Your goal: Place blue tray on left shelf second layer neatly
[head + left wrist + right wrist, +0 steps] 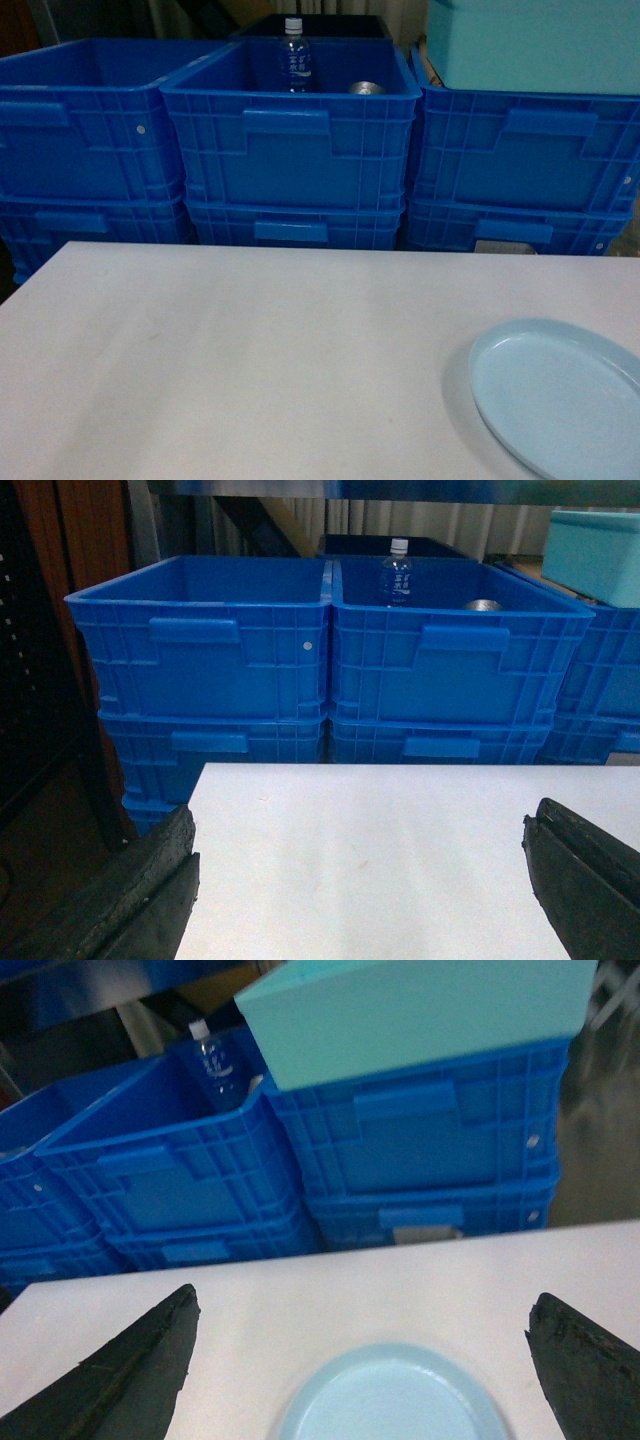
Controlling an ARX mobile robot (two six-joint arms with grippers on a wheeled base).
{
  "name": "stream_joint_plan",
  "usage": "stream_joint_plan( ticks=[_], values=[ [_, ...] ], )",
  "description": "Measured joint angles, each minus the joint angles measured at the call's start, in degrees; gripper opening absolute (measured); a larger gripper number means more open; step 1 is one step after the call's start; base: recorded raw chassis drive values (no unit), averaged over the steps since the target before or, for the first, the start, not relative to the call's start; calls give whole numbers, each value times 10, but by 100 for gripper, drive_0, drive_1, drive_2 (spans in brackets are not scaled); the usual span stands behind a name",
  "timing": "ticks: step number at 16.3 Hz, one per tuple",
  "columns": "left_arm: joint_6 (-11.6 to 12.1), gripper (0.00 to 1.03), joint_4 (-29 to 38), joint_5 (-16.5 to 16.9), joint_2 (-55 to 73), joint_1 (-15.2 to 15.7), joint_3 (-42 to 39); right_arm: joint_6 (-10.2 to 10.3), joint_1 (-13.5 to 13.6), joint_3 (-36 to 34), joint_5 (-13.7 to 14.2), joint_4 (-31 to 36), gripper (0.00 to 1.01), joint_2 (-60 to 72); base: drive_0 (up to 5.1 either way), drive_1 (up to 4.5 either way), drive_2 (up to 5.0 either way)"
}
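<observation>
Blue tray (pixel 392 1398) lies flat on the white worktop (pixel 250 360), between and just ahead of the right fingers (pixel 120 1375), which stand wide apart, holding nothing. Left fingers (pixel 130 895) also wide, over bare worktop, facing stacked blue crates (pixel 330 650).

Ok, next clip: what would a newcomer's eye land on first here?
The wall of stacked dark-blue crates behind the white table, with a water bottle standing in the middle top crate. Next, the pale blue tray at the table's near right, lying below the open right end effector.
</observation>
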Motion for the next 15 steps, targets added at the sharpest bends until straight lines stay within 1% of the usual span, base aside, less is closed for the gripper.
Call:
stream_joint_plan(
  ticks=[1, 2, 3, 5, 6, 11, 14, 15],
  values=[
    [0, 98, 0, 0, 0, 0, 0, 45, -23, 36, -48, 11, 98, 104, 0, 0, 0],
    [0, 98, 0, 0, 0, 0, 0, 118, -106, 61, -135, 62, 98, 332, 0, 0, 0],
    [0, 98, 0, 0, 0, 0, 0, 127, -109, 56, -180, 84, 98, 399, 0, 0, 0],
    [0, 98, 0, 0, 0, 0, 0, 127, -89, 57, -177, 89, 98, 458, 0, 0, 0],
    [0, 98, 0, 0, 0, 0, 0, 127, -82, 59, -156, 94, 98, 489, 0, 0, 0],
    [0, 98, 0, 0, 0, 0, 0, 127, -83, 63, -141, 101, 98, 497, 0, 0, 0],
    [0, 98, 0, 0, 0, 0, 0, 121, -86, 64, -132, 103, 98, 482, 0, 0, 0],
    [0, 98, 0, 0, 0, 0, 0, 120, -87, 64, -132, 103, 98, 475, 0, 0, 0]
  ],
)
